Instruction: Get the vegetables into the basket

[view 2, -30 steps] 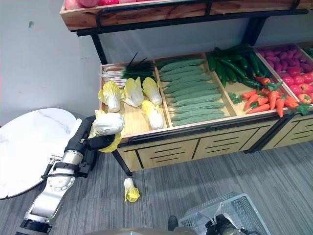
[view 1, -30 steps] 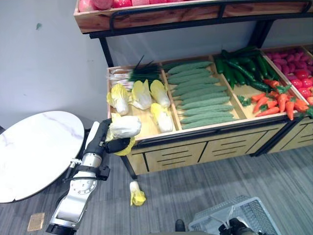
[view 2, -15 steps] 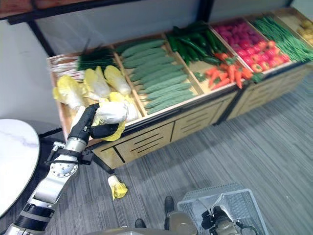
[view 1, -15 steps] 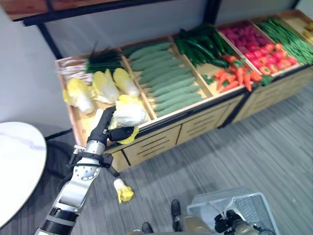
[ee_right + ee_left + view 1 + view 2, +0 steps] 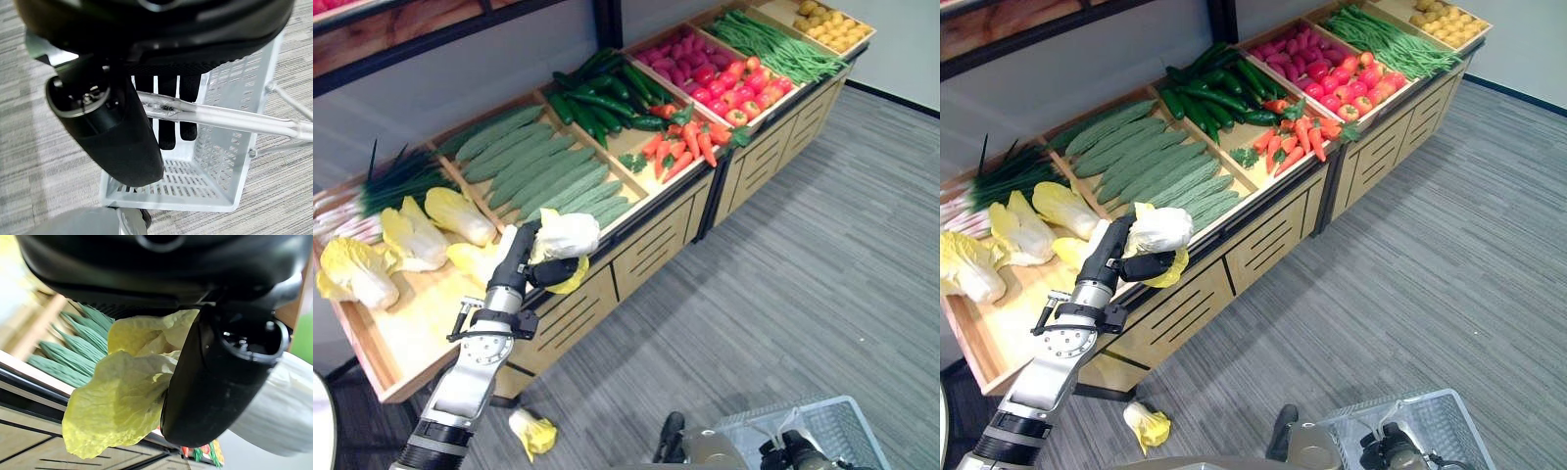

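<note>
Pale cabbage (image 5: 566,235) is clamped in my left hand (image 5: 522,260), fingers and thumb curled round it, raised over the front edge of the stand (image 5: 636,257), just beside the stand's cucumbers (image 5: 543,176). More cabbages (image 5: 406,235) lie in the stand's left compartment. One dropped cabbage (image 5: 532,434) lies on the floor (image 5: 822,294) below the stand's front. My right hand (image 5: 168,112) has its fingers hooked round the metal handle (image 5: 230,119) of the basket (image 5: 1430,431), which hangs near the floor on my right.
</note>
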Tool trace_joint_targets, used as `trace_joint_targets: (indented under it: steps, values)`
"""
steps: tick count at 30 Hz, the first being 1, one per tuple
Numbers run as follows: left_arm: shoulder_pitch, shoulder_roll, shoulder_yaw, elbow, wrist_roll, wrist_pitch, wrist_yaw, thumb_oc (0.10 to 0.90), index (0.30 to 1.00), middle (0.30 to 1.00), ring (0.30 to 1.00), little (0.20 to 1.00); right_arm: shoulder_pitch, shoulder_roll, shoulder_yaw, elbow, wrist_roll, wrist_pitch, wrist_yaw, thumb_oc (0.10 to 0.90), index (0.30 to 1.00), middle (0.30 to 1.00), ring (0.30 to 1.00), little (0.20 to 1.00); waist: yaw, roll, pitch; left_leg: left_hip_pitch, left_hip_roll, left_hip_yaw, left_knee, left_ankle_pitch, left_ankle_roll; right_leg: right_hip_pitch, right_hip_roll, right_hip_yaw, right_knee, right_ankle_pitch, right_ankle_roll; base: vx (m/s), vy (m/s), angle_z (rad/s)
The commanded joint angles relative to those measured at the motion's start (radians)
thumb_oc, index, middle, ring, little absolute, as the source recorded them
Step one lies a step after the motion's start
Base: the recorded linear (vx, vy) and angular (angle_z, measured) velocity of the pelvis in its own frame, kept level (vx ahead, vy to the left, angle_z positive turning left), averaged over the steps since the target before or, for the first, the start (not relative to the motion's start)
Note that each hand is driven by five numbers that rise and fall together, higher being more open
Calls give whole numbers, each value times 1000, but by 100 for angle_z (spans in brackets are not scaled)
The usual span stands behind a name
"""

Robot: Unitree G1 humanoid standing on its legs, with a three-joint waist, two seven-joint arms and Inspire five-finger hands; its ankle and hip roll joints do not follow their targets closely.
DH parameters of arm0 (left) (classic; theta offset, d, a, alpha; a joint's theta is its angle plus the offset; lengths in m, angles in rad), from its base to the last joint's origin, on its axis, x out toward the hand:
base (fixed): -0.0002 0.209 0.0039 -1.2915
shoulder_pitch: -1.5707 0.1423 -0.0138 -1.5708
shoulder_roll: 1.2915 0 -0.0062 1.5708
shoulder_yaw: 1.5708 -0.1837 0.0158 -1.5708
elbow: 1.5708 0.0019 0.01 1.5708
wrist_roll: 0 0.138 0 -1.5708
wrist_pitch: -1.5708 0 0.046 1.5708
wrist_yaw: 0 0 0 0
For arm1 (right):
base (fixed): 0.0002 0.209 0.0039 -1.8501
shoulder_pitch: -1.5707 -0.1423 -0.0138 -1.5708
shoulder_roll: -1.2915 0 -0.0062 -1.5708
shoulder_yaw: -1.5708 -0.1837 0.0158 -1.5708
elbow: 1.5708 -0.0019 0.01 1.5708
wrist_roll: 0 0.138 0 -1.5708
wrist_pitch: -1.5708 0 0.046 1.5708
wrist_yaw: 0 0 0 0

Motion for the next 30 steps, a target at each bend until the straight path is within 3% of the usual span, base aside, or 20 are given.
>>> trace_joint_targets:
  steps: [1, 2, 4, 5, 6, 7, 8, 9, 10, 11, 13, 15, 17, 18, 19, 20, 22, 24, 30]
  values:
    - [-79, 9, 3, -51, -34, -86, 19, 400, 300, 300, 300, 300, -18, -5, 11, 7, 26, -21, -26, 400, 300, 300, 300, 300, -24, -37, -53, 2, -74, -13, -50, -18, -16, 162, -18, 149, -227, 36, 156, 251, -400, -17]
    - [-83, -4, -14, -3, -46, -81, 15, 400, 300, 300, 300, 300, -20, -17, -4, 4, 40, -24, -35, 400, 300, 300, 300, 300, -35, -35, -46, -8, -48, -17, 2, 24, -48, 165, 1, 173, -219, 10, 133, 193, -321, -5]
    - [-85, -4, -16, 0, -47, -83, 15, 400, 300, 300, 300, 300, -20, -17, -4, 4, 40, -24, -35, 400, 300, 300, 300, 300, -33, -36, -46, -10, -45, -17, 9, 23, -52, 165, 2, 174, -218, 8, 130, 127, -261, -18]
    - [-90, -1, -30, 31, -56, -82, 2, 400, 300, 300, 300, 300, -26, -33, -7, 1, 51, -26, -38, 400, 300, 300, 300, 300, -32, -49, -29, -62, 5, -34, 156, 88, -93, 178, 24, 200, -223, -17, 97, 225, -451, -31]
    - [-84, 8, -27, 51, -32, -76, 2, 400, 300, 300, 300, 300, -26, -42, -6, 6, 47, -25, -36, 400, 300, 300, 300, 300, -20, -60, -21, -93, 27, -83, 250, 131, -108, 189, 42, 220, -224, -29, 75, 268, -614, -22]
    - [-76, 10, -31, 63, -29, -74, 9, 400, 300, 300, 300, 300, -26, -54, 0, 7, 44, -23, -37, 400, 300, 300, 300, 300, 3, -78, 1, -165, 32, -185, 363, 157, -98, 198, 58, 253, -231, -38, 50, 152, -342, -52]
    - [-77, 11, -32, 64, -29, -74, 10, 400, 300, 300, 300, 300, -27, -54, -1, 7, 44, -23, -37, 400, 300, 300, 300, 300, 3, -78, 1, -168, 34, -186, 369, 155, -98, 197, 59, 252, -231, -38, 49, 30, -195, -104]
    - [-66, 10, -24, 69, -27, -78, 19, 400, 300, 300, 300, 300, -37, -61, 7, 7, 39, -22, -33, 400, 300, 300, 300, 300, 22, -90, 8, -204, 5, -245, 405, 135, -61, 192, 63, 273, -237, -36, 37, 8, -50, -141]
    - [-44, 7, -14, 67, -29, -77, 20, 400, 300, 300, 300, 300, -49, -66, 19, 12, 33, -19, -30, 400, 300, 300, 300, 300, 45, -105, 12, -268, -58, -361, 402, 68, -26, 187, 65, 324, -243, -24, 46, 8, -45, -114]
    - [-44, 7, -14, 67, -29, -77, 20, 400, 300, 300, 300, 300, -50, -65, 19, 13, 33, -19, -30, 400, 300, 300, 300, 300, 45, -105, 11, -271, -58, -360, 405, 67, -25, 186, 65, 324, -244, -23, 46, 43, -37, -97]
    - [-9, 13, 4, 61, -11, -73, 8, 400, 300, 300, 300, 300, -40, -78, 9, 12, 31, -17, -24, 400, 300, 300, 300, 300, 36, -132, 12, -269, -55, -370, 241, 17, -6, 196, 51, 353, -252, -6, 59, 70, -10, -77]
    - [1, 12, 7, 62, -10, -74, 8, 400, 300, 300, 300, 300, -37, -82, 10, 6, 28, -16, -23, 400, 300, 300, 300, 300, 37, -137, 15, -261, -70, -388, 168, 30, -7, 198, 41, 360, -250, -4, 63, 41, 70, -28]
    - [17, 13, 18, 58, -5, -78, 15, 400, 300, 300, 300, 300, -50, -83, 20, 9, 25, -18, -24, 400, 300, 300, 300, 300, 57, -129, 21, -251, -114, -515, 74, 40, -8, 201, 44, 405, -238, -6, 63, 44, 173, -59]
    - [28, 11, 24, 60, -1, -80, 20, 400, 300, 300, 300, 300, -59, -78, 28, 10, 23, -23, -23, 400, 300, 300, 300, 300, 70, -122, 20, -250, -147, -625, 34, 54, -7, 198, 50, 446, -231, 0, 65, 66, 224, -123]
    - [35, 8, 25, 62, -1, -79, 25, 400, 300, 300, 300, 300, -62, -76, 32, 14, 22, -26, -21, 400, 300, 300, 300, 300, 72, -115, 19, -246, -157, -672, 29, 50, -9, 199, 54, 472, -222, -2, 67, 149, 297, -141]
    - [47, 11, 25, 56, 0, -81, 16, 400, 300, 300, 300, 300, -53, -68, 30, 13, 20, -28, -17, 400, 300, 300, 300, 300, 61, -108, 9, -216, -143, -625, 7, 34, -1, 212, 53, 489, -226, -4, 68, 171, 311, -121]
    - [52, 16, 22, 55, 5, -83, 8, 400, 300, 300, 300, 300, -55, -64, 29, 14, 22, -27, -15, 400, 300, 300, 300, 300, 61, -104, 7, -202, -143, -613, -5, 28, 9, 216, 52, 502, -229, -6, 71, 130, 266, -58]
    - [58, 37, 12, 50, 24, -77, -7, 400, 300, 300, 300, 300, -46, -54, 21, 10, 19, -24, -14, 400, 300, 300, 300, 300, 56, -93, 0, -163, -149, -563, -38, 17, 29, 228, 39, 525, -240, 4, 90, 130, 379, -17]
    - [50, 72, 4, 56, 47, -74, -23, 400, 300, 300, 300, 300, -62, -21, 22, -7, 27, -22, -15, 400, 300, 300, 300, 300, 57, -86, -6, -127, -172, -496, -119, 15, 63, 190, 24, 586, -240, 34, 143, 29, 299, -32]
